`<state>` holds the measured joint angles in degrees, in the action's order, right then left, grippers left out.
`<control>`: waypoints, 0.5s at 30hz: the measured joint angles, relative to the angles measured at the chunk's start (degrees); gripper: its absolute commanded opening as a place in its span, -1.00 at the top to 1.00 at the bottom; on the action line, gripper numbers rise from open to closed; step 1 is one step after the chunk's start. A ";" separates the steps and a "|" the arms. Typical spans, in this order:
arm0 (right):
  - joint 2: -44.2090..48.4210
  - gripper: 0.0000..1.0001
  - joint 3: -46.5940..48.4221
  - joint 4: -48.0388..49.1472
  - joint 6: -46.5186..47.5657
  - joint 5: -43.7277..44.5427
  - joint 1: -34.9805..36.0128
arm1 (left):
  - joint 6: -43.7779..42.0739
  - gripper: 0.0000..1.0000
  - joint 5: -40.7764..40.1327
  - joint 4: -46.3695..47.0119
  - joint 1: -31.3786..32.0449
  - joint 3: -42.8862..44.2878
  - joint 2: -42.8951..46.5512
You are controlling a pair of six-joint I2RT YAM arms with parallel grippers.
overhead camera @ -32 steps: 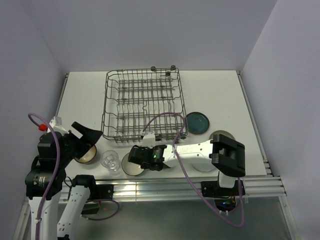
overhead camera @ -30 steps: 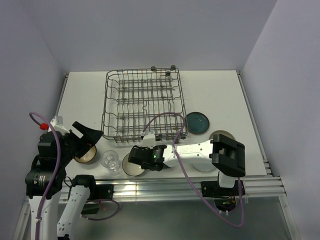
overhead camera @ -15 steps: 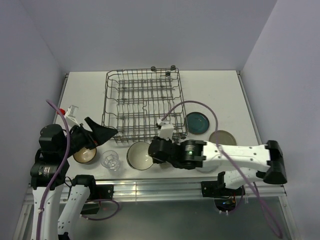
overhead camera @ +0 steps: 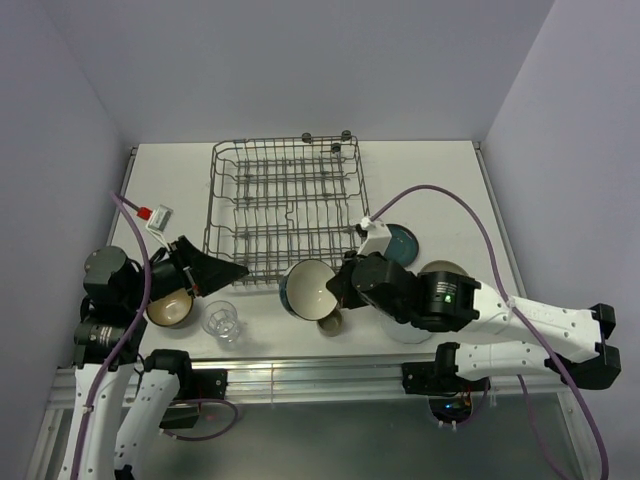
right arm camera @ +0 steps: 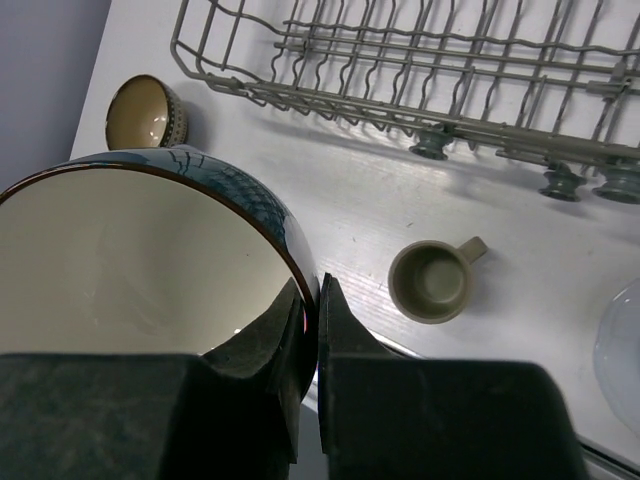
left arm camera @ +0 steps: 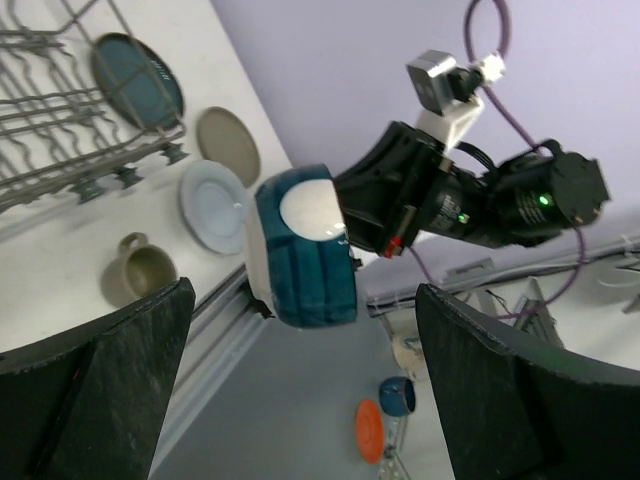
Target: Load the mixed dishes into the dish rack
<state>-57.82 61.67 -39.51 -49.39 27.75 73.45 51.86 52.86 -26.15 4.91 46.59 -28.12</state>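
The right claw (right arm camera: 311,305) is clamped on the rim of the big teal bowl with the cream inside (overhead camera: 308,288), one finger inside and one outside. The bowl hangs tipped up in the air in the lower middle of the top view, just in front of the large grey wire dish rack (overhead camera: 285,205) and not yet in it. The bowl looks hard, smooth and fairly heavy, so it could probably slip from such a thin pinch and would likely crack if it fell. The rim is the best place to hold it, and a deep bite there seems safest. The left claw (overhead camera: 215,270) is spread wide and holds nothing. Earlier the bowl sat flat on the table nearer the bottom edge. Now it is lifted, tilted and closer to the rack. The small olive-grey mug (overhead camera: 330,323) can now be seen below it, and the left claw has reached a bit further right.
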 measured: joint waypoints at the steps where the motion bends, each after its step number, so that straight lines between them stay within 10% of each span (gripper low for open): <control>1: 0.83 1.00 -0.42 0.02 0.44 -0.50 -0.79 | 0.79 -0.98 0.28 1.22 0.59 -0.09 -0.28; 15: 5.73 1.00 -1.31 0.94 3.91 -8.15 -11.80 | -0.55 -0.98 -21.90 3.52 29.94 14.29 -21.53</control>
<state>-52.10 60.36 -38.57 -45.47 19.59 61.65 51.31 30.96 -22.63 34.85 60.88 -49.65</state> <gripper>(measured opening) 0.089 0.989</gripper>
